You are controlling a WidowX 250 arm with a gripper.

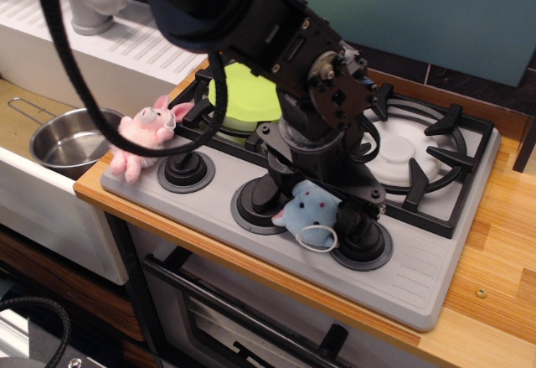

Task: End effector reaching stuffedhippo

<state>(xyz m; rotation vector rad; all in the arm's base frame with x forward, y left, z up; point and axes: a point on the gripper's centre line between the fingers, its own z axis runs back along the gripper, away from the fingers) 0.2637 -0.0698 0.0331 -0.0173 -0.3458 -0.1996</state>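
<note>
The stuffedhippo [308, 210] is a small light-blue plush with a white ring [318, 237]. It lies on the grey stove front between the middle and right knobs. The end effector [311, 200], bulky and black with cables, is low over the hippo and hides its upper part. One dark finger [270, 185] stands left of the plush and the other [355, 214] right of it. The jaws are apart, and the hippo lies between them. I cannot tell whether the fingers touch it.
A fluffy pink plush [142, 132] lies at the stove's left corner by the left knob [186, 169]. A lime-green lid [243, 91] covers the back left burner, and a white disc [400, 148] sits on the right one. A steel pot [63, 137] stands to the left. The wooden counter [494, 251] is to the right.
</note>
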